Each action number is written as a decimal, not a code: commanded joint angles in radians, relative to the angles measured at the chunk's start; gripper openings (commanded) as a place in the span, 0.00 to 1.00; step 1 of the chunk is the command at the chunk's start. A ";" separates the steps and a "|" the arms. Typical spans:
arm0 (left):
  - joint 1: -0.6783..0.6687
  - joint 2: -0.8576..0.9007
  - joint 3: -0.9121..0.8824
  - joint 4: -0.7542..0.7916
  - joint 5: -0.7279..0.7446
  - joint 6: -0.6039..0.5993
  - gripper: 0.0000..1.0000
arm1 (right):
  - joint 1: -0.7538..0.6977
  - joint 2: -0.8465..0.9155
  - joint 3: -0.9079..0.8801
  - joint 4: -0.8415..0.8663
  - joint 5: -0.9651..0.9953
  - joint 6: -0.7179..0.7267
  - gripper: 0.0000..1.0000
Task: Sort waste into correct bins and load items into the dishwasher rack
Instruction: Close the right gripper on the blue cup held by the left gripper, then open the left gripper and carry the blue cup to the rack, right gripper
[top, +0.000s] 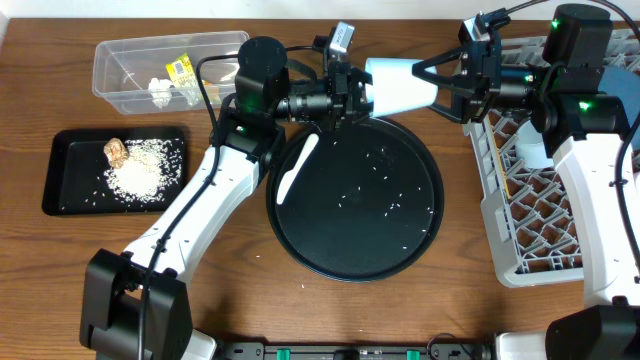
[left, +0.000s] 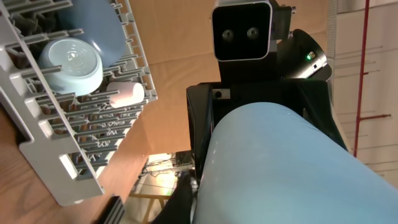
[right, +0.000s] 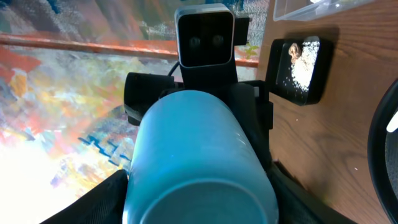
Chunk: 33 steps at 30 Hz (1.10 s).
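Observation:
The white bowl with a pale-blue outside (top: 400, 85) hangs on its side over the far edge of the round tray, between both grippers. My left gripper (top: 352, 95) is shut on its rim; in the left wrist view the bowl (left: 280, 168) fills the frame beside one dark finger (left: 179, 202). My right gripper (top: 445, 85) is around its base, and its black fingers (right: 102, 199) press both sides of the bowl (right: 199, 143). The dishwasher rack (top: 530, 210) stands at the right, holding a light-blue cup (left: 71, 65) and a pink cup (left: 124, 94).
A large round black tray (top: 355, 200) with scattered rice grains lies in the middle. The clear tub (top: 130, 50) at the back left holds the yellow-green wrapper (top: 180, 68) and tissue (top: 158, 92). The shallow black tray (top: 60, 190) holds rice (top: 140, 170) and the brown lump (top: 115, 150).

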 joint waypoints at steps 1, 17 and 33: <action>0.001 -0.002 0.016 0.005 0.018 -0.007 0.23 | 0.010 0.007 -0.001 0.002 -0.005 -0.005 0.62; 0.001 -0.002 0.016 0.005 0.015 -0.006 0.25 | 0.010 0.007 -0.001 0.002 -0.005 0.003 0.55; 0.089 -0.002 0.016 -0.010 0.004 -0.005 0.25 | 0.000 0.007 -0.001 0.051 0.081 0.006 0.39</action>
